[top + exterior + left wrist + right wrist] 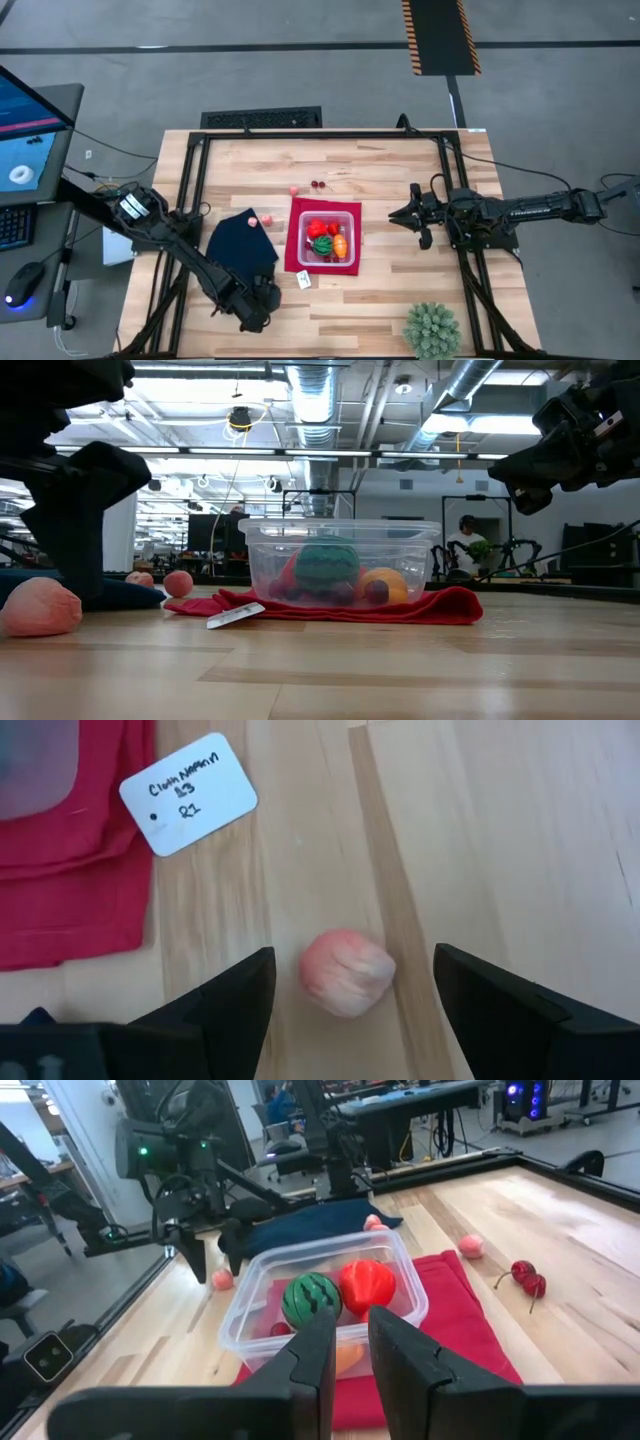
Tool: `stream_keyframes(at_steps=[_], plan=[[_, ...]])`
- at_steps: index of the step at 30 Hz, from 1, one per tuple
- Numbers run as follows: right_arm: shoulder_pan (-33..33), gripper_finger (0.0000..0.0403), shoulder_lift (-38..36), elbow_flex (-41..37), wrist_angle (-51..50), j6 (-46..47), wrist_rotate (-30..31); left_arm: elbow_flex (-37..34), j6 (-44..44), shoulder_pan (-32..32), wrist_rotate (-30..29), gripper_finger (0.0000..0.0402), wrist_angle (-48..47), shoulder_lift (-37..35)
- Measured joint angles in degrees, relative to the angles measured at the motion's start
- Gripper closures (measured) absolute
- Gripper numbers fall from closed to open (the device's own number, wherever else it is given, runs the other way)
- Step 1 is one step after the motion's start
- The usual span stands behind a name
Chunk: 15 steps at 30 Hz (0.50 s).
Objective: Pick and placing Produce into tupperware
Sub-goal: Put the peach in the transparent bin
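Note:
The clear tupperware [328, 236] stands on a red mat [296, 252] and holds a green striped ball [312, 1296], a red fruit [367, 1284], an orange one [382, 584] and a dark one. My left gripper [352, 958] is open near the table's front edge, pointing down. Its fingers stand on either side of a pink fruit [347, 972] that lies on the wood, and they do not touch it. In the high view the left gripper [260, 300] hides this fruit. My right gripper [351, 1330] is slightly open and empty, hovering to the right of the tupperware [320, 1305].
A dark navy cloth [241, 241] lies left of the mat with two pink fruits [259, 221] at its far edge. Another pink fruit [293, 189] and a pair of cherries [318, 184] lie farther back. A white tag [188, 793] lies by the mat. A spiky green plant ball [432, 330] sits front right.

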Motion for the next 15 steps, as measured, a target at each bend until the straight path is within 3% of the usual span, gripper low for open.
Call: stream_keyframes(at_steps=[15], plan=[[0.0,0.0315,0.0,0.0,-0.5,0.0,0.0,-2.6,-0.8,0.7,1.2,0.0197,3.4,0.0]])
